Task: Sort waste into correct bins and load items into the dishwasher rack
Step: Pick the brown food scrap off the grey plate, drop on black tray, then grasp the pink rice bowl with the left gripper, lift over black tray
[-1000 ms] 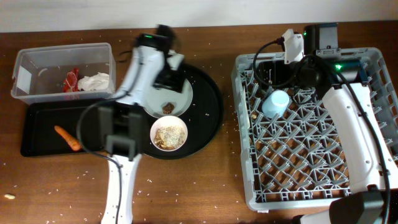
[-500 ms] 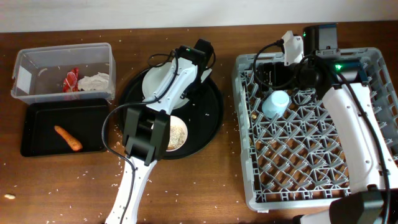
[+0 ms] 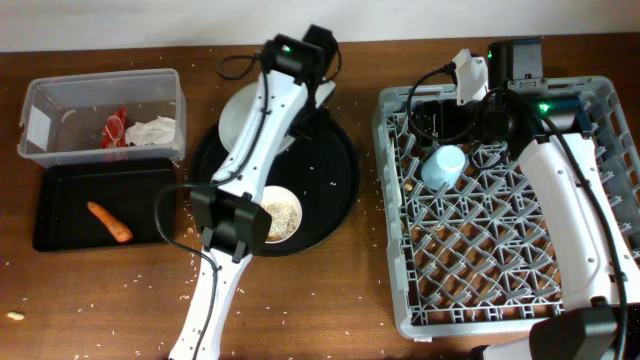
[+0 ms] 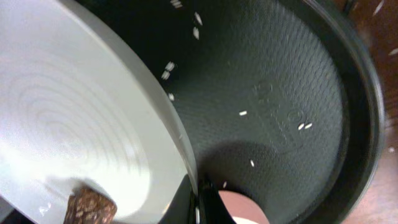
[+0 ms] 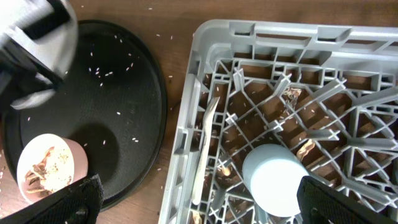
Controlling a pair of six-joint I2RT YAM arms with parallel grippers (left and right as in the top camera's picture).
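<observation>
- Plate (image 3: pixel 245 125), light grey, is held over the back-left edge of the round black tray (image 3: pixel 335 170); its rim is clamped by the left fingers (image 4: pixel 183 208).
- It is judged stiff, smooth and slippery, perhaps breakable. Only the thin rim can be taken, so a firm, deep pinch is needed.
- A small brown lump (image 4: pixel 90 205) lies loose on it and may slide when the plate is tilted.
- The right fingers (image 5: pixel 68 202) are spread wide, holding nothing, above the dishwasher rack (image 5: pixel 280 28).
</observation>
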